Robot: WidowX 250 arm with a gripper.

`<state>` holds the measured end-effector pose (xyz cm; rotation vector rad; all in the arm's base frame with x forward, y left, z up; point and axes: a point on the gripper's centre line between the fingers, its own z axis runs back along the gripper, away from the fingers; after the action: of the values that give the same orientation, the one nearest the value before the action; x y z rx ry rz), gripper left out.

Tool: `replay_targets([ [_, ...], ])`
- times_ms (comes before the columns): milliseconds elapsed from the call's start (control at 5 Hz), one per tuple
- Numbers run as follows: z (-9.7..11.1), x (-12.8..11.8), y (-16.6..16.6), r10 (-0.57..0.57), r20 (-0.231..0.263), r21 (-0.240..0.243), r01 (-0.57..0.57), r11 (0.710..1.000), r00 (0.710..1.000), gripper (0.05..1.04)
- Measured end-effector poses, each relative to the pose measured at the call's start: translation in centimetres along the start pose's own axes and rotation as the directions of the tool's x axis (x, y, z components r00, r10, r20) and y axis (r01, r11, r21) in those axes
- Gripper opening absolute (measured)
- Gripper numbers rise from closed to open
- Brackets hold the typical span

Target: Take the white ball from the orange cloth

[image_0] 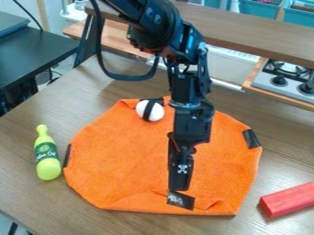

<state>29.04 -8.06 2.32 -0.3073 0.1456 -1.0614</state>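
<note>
The cloth [116, 156] looks like soft, matt orange terry towelling, its surface slightly rough, with smooth black tape strips [251, 138] along its edge, and it lies on a table [116, 219] of brown wood grain with a faint sheen. The ball [156, 113] appears smooth and white, the yellow-green bottle [47, 158] looks like soft, matt fabric, and the red block [288, 200] looks smooth and mostly matt; the stove [276, 81] has a grey metal-looking top with shiny black knobs [279, 81].

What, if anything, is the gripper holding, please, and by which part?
Nothing, it seems: the gripper is over the cloth, away from the ball.
</note>
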Motion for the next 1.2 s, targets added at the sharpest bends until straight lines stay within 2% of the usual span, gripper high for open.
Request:
replay_targets([
  [200,-0.9,-0.2,0.0,0.012,-0.015,-0.024,-0.013,1.0,1.0,0.999],
  [400,0.7,-1.6,1.6,0.126,0.071,-0.012,-0.125,0.992,0.989,0.999],
  [600,3.0,-3.8,3.3,0.266,0.171,0.018,-0.273,0.962,0.949,0.999],
  [800,4.2,-5.1,4.1,0.33,0.201,0.044,-0.345,0.938,0.922,0.999],
  [1000,5.7,-6.8,4.8,0.406,0.237,0.111,-0.44,0.891,0.883,0.999],
  [1200,6.5,-7.8,5.6,0.448,0.266,0.157,-0.497,0.853,0.853,0.999],
])
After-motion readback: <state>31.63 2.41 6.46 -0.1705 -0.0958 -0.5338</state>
